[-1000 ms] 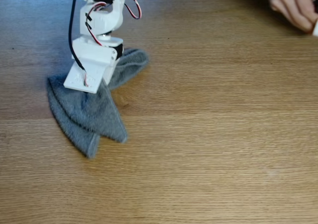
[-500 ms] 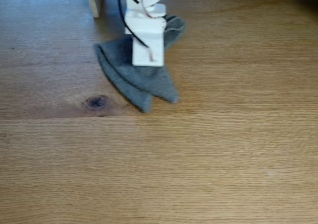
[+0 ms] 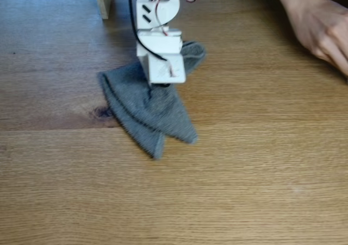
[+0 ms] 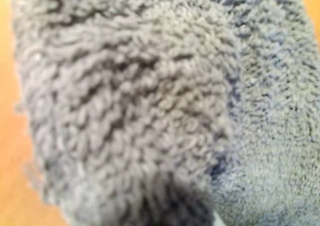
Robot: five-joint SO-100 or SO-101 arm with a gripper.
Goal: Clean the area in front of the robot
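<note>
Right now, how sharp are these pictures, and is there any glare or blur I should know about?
Fixed view: even soft light, no hard glare, the tabletop grain reads clearly; the hand at the upper right is slightly smeared. Wrist view: the grey cloth sits very close, its loops sharp in the middle and soft toward the edges, with a dark blurred patch at the bottom.

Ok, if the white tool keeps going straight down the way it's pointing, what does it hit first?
Most likely the grey towelling cloth: the white plastic tool points down onto it, and the wrist view shows cloth close up.
</note>
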